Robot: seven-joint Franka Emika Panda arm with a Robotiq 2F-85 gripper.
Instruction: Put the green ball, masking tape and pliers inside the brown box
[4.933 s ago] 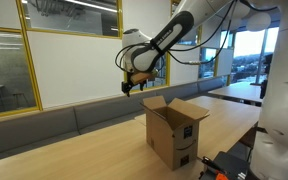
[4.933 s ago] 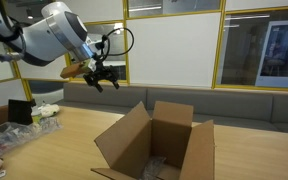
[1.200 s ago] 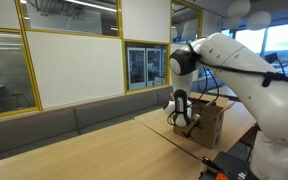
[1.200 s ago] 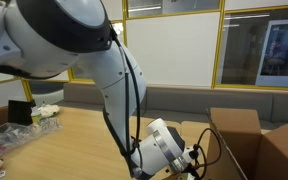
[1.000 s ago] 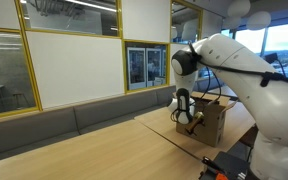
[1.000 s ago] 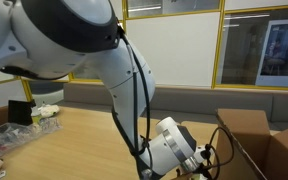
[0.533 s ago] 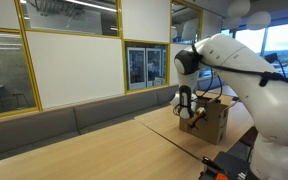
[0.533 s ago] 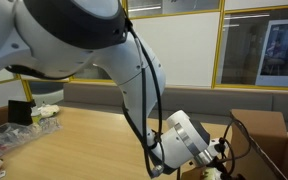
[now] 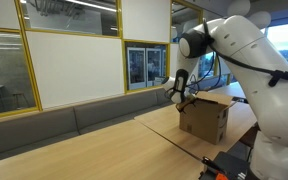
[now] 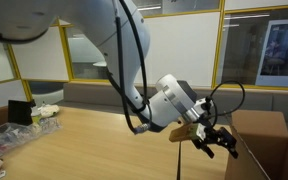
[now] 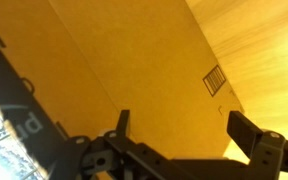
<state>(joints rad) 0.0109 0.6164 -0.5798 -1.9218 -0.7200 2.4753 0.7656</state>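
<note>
Where it hung low before, the spread pincer (image 10: 216,145) has risen.

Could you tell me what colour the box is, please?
The box is brown cardboard, clearest in an exterior view.

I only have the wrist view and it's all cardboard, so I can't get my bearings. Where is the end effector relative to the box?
Observer: The end effector hangs beside the box, level with its upper part, not over the opening.
Operator: Is it touching the table?
Observer: No, it is well above the table in both exterior views.
Operator: Any of the items in sight?
Observer: No ball, tape or pliers that I can make out. There is only a cluttered pile on the table away from the box, too small to identify.
</note>
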